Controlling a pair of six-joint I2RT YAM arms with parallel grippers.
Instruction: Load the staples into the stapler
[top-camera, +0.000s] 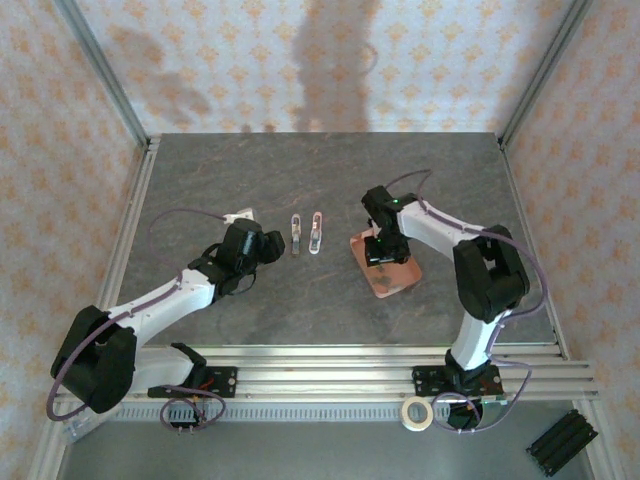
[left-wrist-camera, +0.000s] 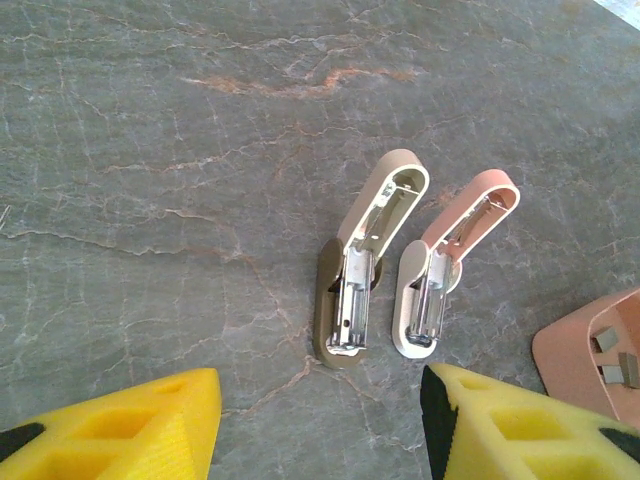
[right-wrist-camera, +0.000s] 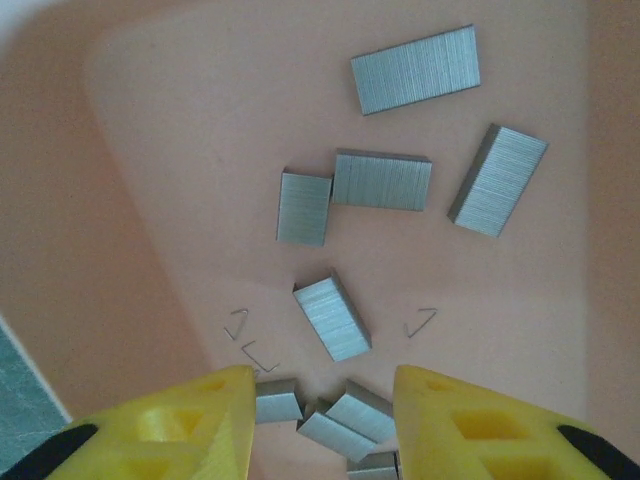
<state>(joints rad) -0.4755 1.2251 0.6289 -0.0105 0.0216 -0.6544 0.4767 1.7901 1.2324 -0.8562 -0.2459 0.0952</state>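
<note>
- Grey stone-look table (top-camera: 300, 170), patterned walls behind.
- Left gripper (left-wrist-camera: 320, 388): jaws apart, empty.
- Right gripper (right-wrist-camera: 322, 385): jaws apart over pink tray (right-wrist-camera: 170, 130).
- Pink stapler (left-wrist-camera: 452, 262) lies open mid-table, right of beige stapler (left-wrist-camera: 365, 262).
- Staples (right-wrist-camera: 382, 180) lie scattered in the tray.

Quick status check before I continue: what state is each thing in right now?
pink stapler: hinged open, lying on the table.
beige stapler: hinged open, lying beside it.
tray: on the table, partly filled.
staples: loose blocks, lying in the tray.
left hand: open, empty, near the staplers.
right hand: open, low over the staples.
</note>
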